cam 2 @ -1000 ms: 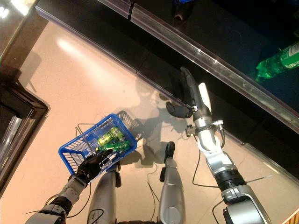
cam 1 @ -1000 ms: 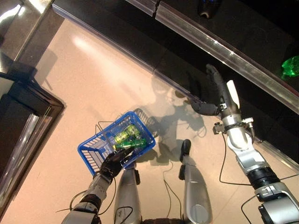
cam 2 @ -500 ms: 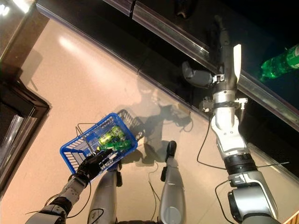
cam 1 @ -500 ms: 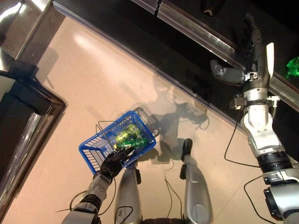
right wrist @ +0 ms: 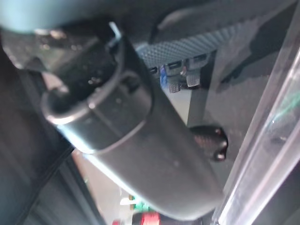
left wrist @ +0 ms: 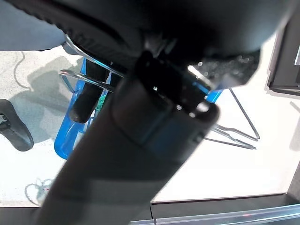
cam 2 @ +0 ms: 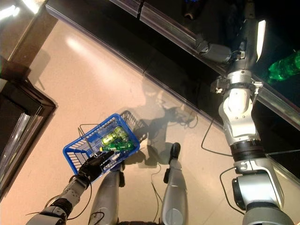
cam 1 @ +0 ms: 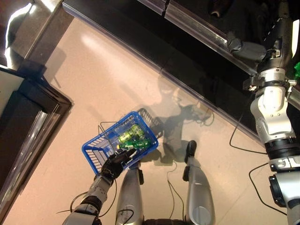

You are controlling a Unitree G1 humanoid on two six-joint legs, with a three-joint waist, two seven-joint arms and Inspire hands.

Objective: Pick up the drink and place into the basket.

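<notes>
the green drink [cam 2: 285,66] lies on its side on the dark shelf [cam 2: 197,18], long axis slanting (neck hidden). right hand [cam 2: 220,50] reaches beside it with fingers straight; left hand [cam 1: 117,163] grips the blue basket [cam 1: 101,149].

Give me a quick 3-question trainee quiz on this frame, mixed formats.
1. True or false: the blue basket is empty.
2. Which hand grips the basket? A) left hand B) right hand C) neither
3. Fill in: the green bottle not yet picked lies on the dark ____, beside the raised right hand.

Key: 1 false, green drinks lie inside. 2 A. 3 shelf.
</notes>
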